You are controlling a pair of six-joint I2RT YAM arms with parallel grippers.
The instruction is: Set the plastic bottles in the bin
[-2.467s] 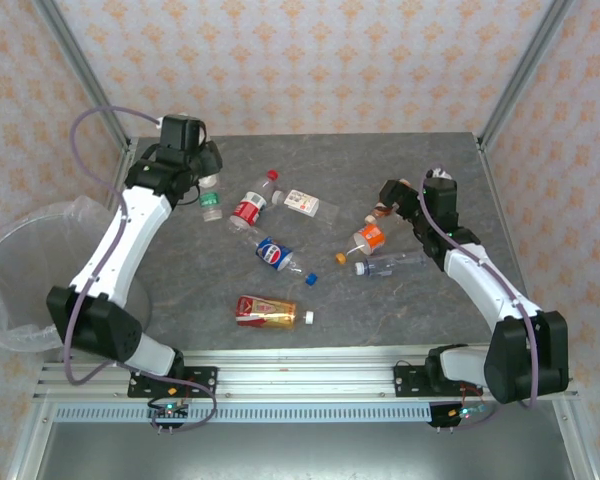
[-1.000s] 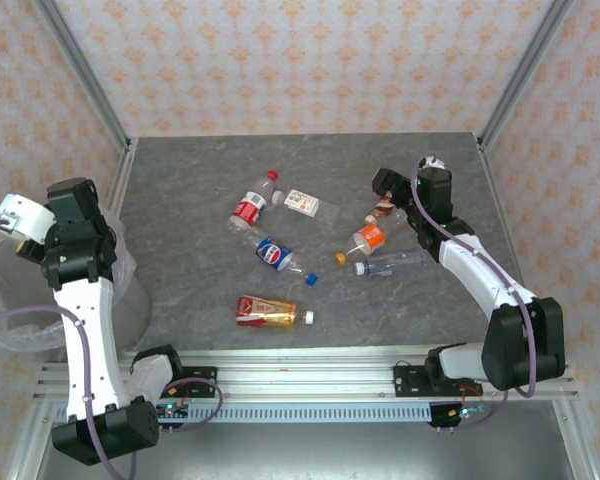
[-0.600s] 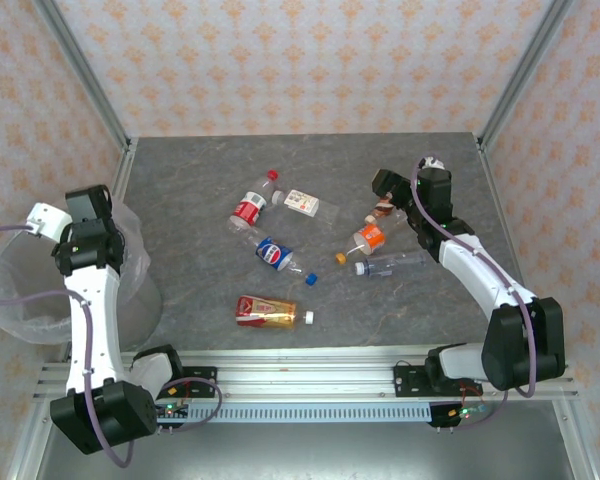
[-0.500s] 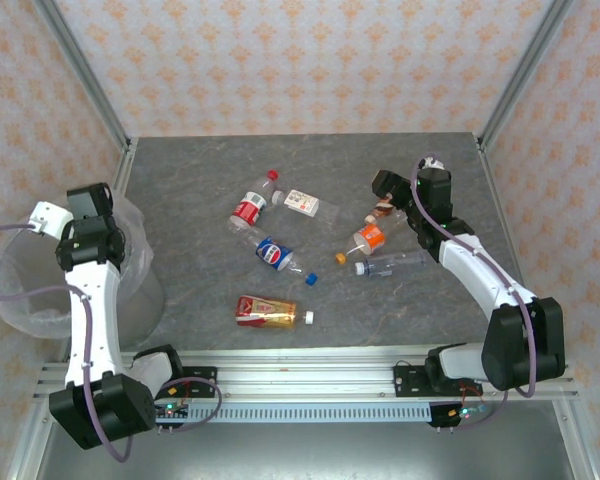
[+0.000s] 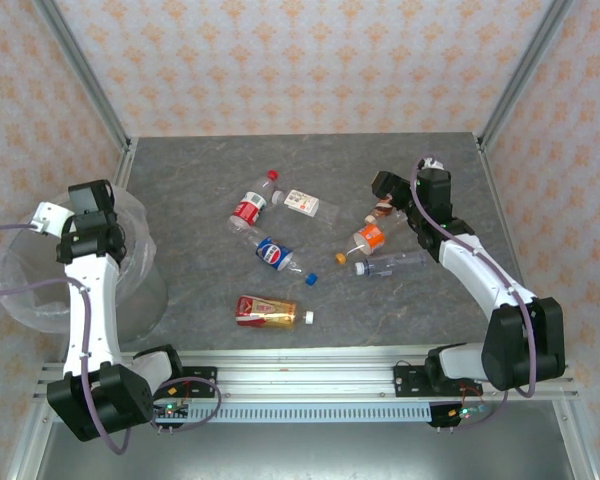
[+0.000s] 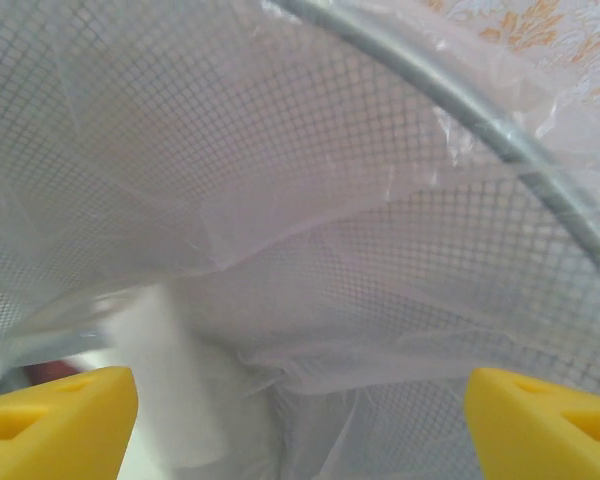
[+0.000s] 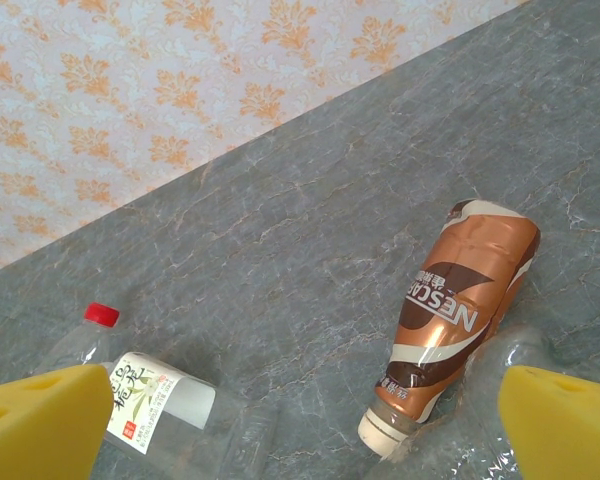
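Note:
My left gripper (image 5: 62, 224) hangs over the bin (image 5: 20, 308) at the table's left edge. In the left wrist view my left gripper (image 6: 300, 425) is open, its yellow fingertips (image 6: 55, 420) wide apart over the bin's mesh wall (image 6: 280, 150) and crinkly bag, nothing between them. Several plastic bottles lie on the table: red label (image 5: 248, 207), white label (image 5: 305, 203), blue label (image 5: 278, 255), red-gold (image 5: 267, 311), orange (image 5: 365, 238) and clear (image 5: 390, 263). My right gripper (image 5: 385, 192) stands open above the brown bottle (image 7: 460, 310) and the white-label bottle (image 7: 145, 395).
Metal frame posts rise at the back corners (image 5: 85, 75), with patterned walls behind. The bin's metal rim (image 6: 500, 140) crosses the left wrist view. A pale shape (image 6: 170, 390) shows through the bag. An aluminium rail (image 5: 300, 375) runs along the near edge.
My left arm swung from the table's back left to over the bin, and its jaws opened. The green-capped bottle is gone from the table. My right arm barely moved.

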